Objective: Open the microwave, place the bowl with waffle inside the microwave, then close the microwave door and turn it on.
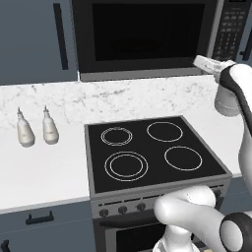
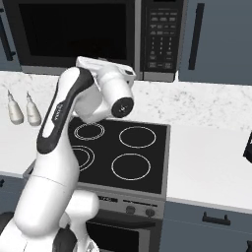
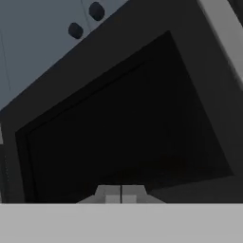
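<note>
The microwave (image 1: 142, 39) (image 2: 74, 34) stands at the back above the marble counter, its black keypad panel (image 1: 231, 29) (image 2: 160, 34) on the right. Its dark glass microwave door (image 3: 123, 118) is closed and fills the hand view at close range. My gripper (image 3: 121, 194) is shut with nothing between its fingertips, pointed at the glass. My white hand (image 1: 210, 63) (image 2: 106, 66) hovers by the door's lower right corner, close to the keypad. The bowl and the waffle are out of view.
A black four-ring stove (image 1: 152, 152) (image 2: 123, 147) sits in the counter under the arm. Two pale bottles (image 1: 24, 130) (image 1: 49, 127) stand on the counter to its left. Blue-grey cabinet doors with dark bar handles (image 1: 60, 34) (image 2: 197, 37) flank the microwave.
</note>
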